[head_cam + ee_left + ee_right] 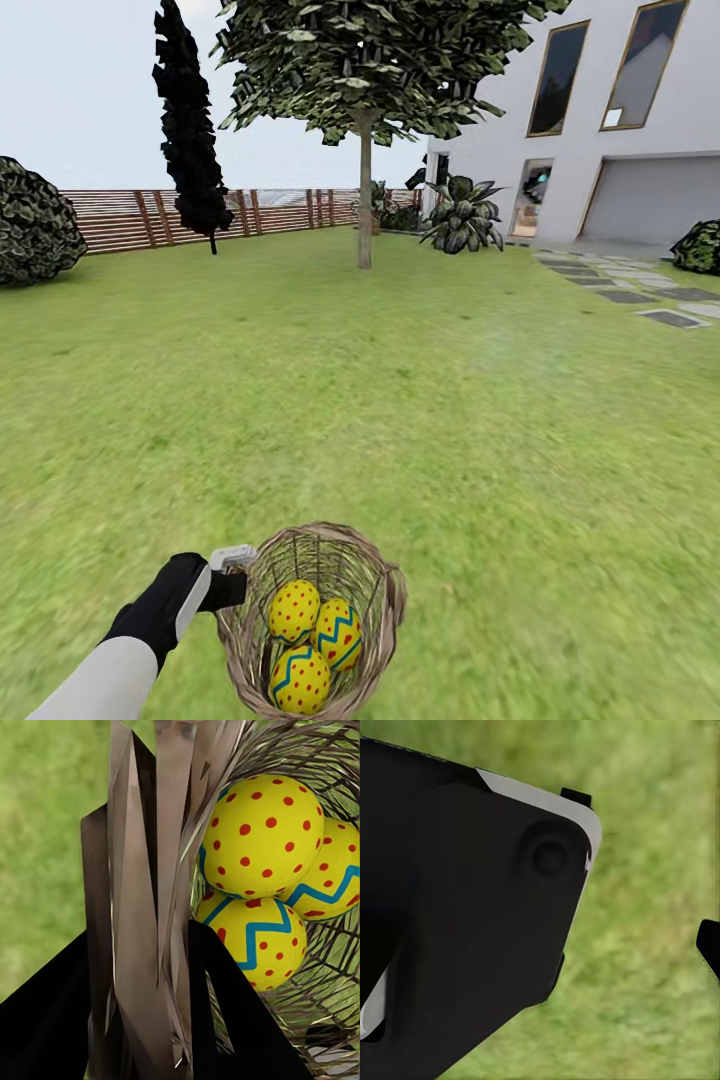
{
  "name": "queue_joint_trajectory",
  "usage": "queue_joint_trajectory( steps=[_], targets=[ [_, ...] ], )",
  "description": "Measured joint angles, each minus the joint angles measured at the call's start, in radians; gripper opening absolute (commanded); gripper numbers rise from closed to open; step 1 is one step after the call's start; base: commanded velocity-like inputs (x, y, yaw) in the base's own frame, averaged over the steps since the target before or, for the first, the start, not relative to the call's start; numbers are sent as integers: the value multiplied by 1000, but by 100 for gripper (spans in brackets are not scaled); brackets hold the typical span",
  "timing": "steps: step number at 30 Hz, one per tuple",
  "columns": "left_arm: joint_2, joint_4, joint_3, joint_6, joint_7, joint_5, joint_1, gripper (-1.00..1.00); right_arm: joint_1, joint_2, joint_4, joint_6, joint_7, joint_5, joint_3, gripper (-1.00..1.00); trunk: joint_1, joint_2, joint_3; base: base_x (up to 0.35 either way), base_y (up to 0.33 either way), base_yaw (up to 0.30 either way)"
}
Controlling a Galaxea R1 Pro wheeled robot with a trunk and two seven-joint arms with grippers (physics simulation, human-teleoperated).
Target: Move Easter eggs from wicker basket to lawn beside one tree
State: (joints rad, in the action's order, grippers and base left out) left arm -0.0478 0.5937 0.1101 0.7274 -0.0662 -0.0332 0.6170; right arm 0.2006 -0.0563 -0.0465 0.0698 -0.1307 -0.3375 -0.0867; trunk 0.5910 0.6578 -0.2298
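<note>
We're looking at the wicker basket point(312, 620) at the near edge of the head view, slightly left of centre, with the lawn point(420, 400) spreading out beyond it. All three Easter eggs are sitting inside it, bunched and touching: one egg point(294, 610) on the far left, one point(339, 634) to its right, one point(299, 679) nearest us.

The left gripper point(232, 580) is reaching in from the near left and is sitting at the basket's left rim. In the left wrist view its dark fingers point(232, 1020) are straddling the wicker wall point(142, 907), one finger outside, one inside next to the eggs point(259, 832), so we're reading it as clamped on the basket rim. The basket is tilting a bit in the head view; we can't tell whether it's touching the grass or off it.

The right gripper: the right wrist view is giving us a dark arm housing point(457, 915) over blurred grass, plus a dark sliver at the frame edge. We can't tell how its jaws are standing.

The tree point(365, 190) with the straight pale trunk and broad crown is standing far across the lawn, slightly right of centre, well apart from the basket. A dark cypress point(190, 140) is standing to its left in front of a wooden fence point(120, 220). A white house point(600, 130) and stepping stones point(640, 295) are at far right.
</note>
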Motion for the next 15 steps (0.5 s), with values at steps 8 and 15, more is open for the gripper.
queue_joint_trajectory(
  steps=[8, 15],
  targets=[
    [0, 0, 0, 0, 0, 0, 0, -100, 0, 0, 0, 0, 0, 0, 0, 100, 0, 0, 0, 324, 103, 0],
    [0, 0, 0, 0, 0, 1, 0, -100, 0, 0, 0, 0, 0, 0, 0, 100, 0, 0, 0, 324, 103, 0]
  ],
)
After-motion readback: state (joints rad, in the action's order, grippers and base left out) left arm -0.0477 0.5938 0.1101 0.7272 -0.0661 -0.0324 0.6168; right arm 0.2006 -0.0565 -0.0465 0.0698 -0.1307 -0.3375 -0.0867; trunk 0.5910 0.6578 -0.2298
